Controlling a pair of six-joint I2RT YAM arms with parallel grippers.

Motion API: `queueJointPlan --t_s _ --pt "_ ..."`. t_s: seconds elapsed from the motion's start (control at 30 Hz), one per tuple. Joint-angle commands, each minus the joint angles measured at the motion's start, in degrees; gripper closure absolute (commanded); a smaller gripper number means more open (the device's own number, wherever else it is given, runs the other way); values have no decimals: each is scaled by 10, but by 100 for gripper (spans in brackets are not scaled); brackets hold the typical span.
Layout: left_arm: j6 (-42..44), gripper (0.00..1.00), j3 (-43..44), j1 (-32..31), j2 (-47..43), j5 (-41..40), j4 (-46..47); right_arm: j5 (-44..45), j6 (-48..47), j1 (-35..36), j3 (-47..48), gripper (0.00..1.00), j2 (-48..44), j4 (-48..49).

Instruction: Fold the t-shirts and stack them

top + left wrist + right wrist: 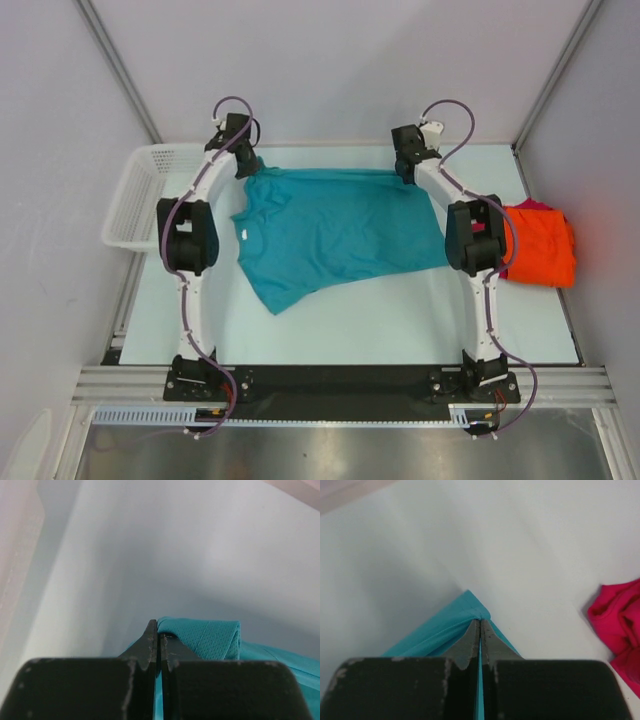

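The teal-blue t-shirt (pixel 340 235) lies spread across the middle of the table (pixel 400 320) with its neck to the left, its far edge drawn taut between two lifted corners. Well to the right, the orange t-shirt (pixel 540 248) sits in a compact heap over the magenta-red t-shirt (pixel 616 622), which peeks out behind it.

Soft, even light is washing the counter (pixel 400 320) brightly; faint shadows are lying on it, and wrist views are blurring up close.
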Motion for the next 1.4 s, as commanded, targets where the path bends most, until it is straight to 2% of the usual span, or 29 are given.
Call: queueJointPlan --t_s 0.0,0.27,0.53,0.57,0.6,0.63,0.67,0.7,0.73,0.77,1.0,1.17,1.2,1.37 --pt "12 100 14 19 15 -68 -1 19 4 -27 40 100 22 -29" --pt "29 100 125 23 79 -69 -28 4 9 -45 165 100 84 -78" --pt "25 100 166 25 102 -62 -35 -13 -1 -57 239 100 127 -91" --pt "25 87 168 25 103 -57 -35 -24 -2 -58 238 100 128 -89" --pt "25 70 167 24 105 -54 -35 -31 -2 -59 238 100 129 -84" --pt "25 18 167 25 107 -50 -36 -38 -2 -60 237 97 132 -82" --pt "25 1 165 24 108 -48 -35 -45 -2 -60 233 87 132 -75" --pt "23 1 163 24 109 -47 -37 -47 -3 -60 230 55 131 -72" --pt "23 0 156 24 110 -43 -37 -49 -2 -60 228 36 129 -69" --pt "23 1 153 24 110 -42 -37 -54 -2 -60 222 26 128 -64" --pt "21 0 117 24 93 -48 -38 -82 -12 -58 206 22 106 -32" --pt "18 1 65 23 37 -55 -36 -79 -24 -44 174 24 75 -38" --pt "18 1 50 21 25 -57 -36 -74 -24 -36 158 25 50 -38" --pt "22 0 -109 9 -77 -76 2 -57 -11 -3 -52 27 -63 25"
